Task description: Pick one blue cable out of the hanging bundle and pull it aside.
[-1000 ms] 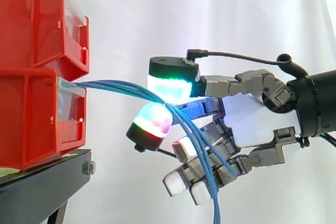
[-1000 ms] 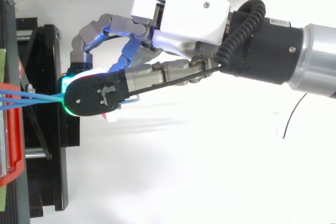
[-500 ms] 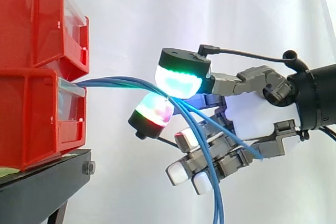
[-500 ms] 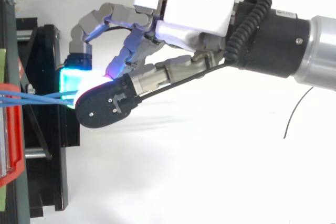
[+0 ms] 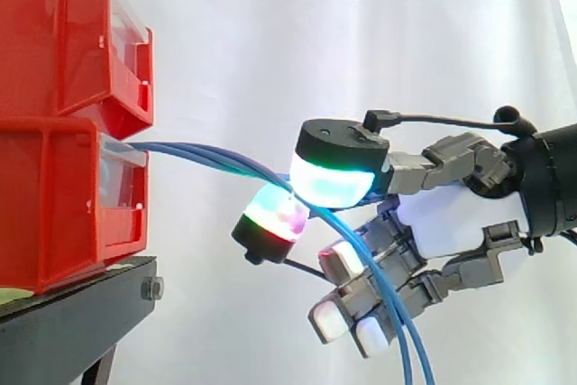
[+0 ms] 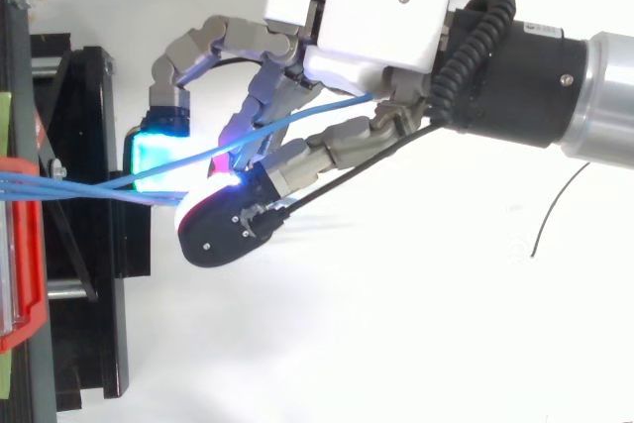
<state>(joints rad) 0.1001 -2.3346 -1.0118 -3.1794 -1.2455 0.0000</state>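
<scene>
Because the bundle [image 5: 203,152] leaves the front of the lower of the red bins [image 5: 54,178] and droops away to the right, it is met in the side view by the hand [image 5: 451,223] a little way out from the bins, where the strands run nearly level. Two glowing fingers [image 5: 332,179] are closed toward each other from above and below, and blue strands are seen passing between their pads before falling steeply away. The other fingers are curled in under the palm, presumably to be kept out of the hanging lengths. How many strands lie between the pads cannot be told from this side. The bins are carried on a black stand [image 5: 72,322] before a white curtain [image 5: 361,33]. In the top view, one blue cable [image 6: 297,124] is seen parted from the rest: it is led on a slant across the lower fingertip toward the palm of the hand [image 6: 367,32], while the other strands of the bundle [image 6: 69,185] run straight out from the bin. The fingertips are judged not to be closed on that single cable, so that a sideways draw would not yet carry it clear of its neighbours. The pulling aside is judged not yet complete.
</scene>
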